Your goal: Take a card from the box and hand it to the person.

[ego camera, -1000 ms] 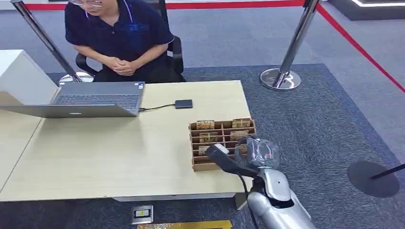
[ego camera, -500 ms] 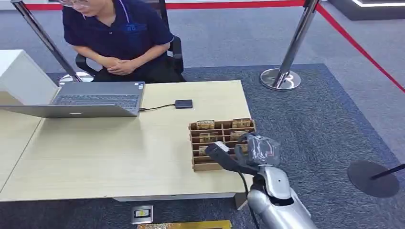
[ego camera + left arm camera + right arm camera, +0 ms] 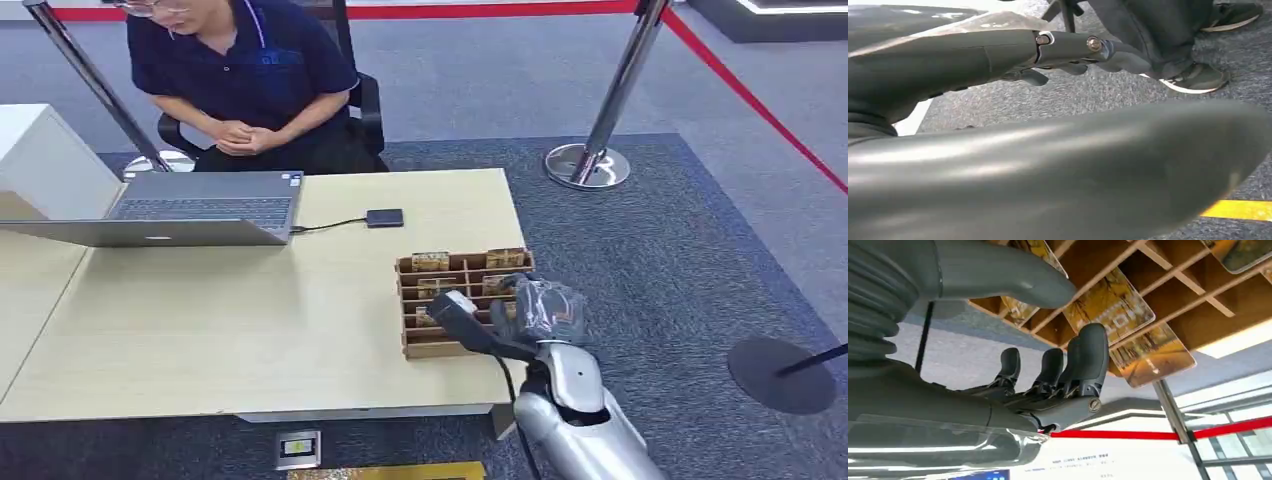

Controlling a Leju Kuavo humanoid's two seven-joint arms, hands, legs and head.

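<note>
The pale wooden table (image 3: 250, 320) takes up most of the space in front of the robot, and the person (image 3: 245, 85) sits at its far side with hands clasped, presumably waiting to be handed something. An open laptop (image 3: 195, 210) sits before them, with a small dark device (image 3: 384, 217) cabled to it. Nearer the robot, at the table's right end, stands the box (image 3: 462, 300), a brown divided tray of small compartments, placed where the right arm can reach it from below. The right hand (image 3: 520, 310) hangs over the box's near right corner, just beside the slots; its wrist view shows the thick thumb apart from the darker fingers (image 3: 1083, 365), which curl loosely with nothing between them, so I would call it unclenched and empty, poised to pinch rather than holding anything. A card (image 3: 1110, 305) with a golden printed face stands tilted in a compartment just off the fingertips, its long axis running up out of the slot and leaning against the divider, upper edge free; others lean the same way in the slots around it. That lean is probably why the hand comes in with thumb on one side and fingers on the other. The left hand (image 3: 1088, 50) hangs low by the carpet, and whether it is clenched or slack I cannot tell.
</note>
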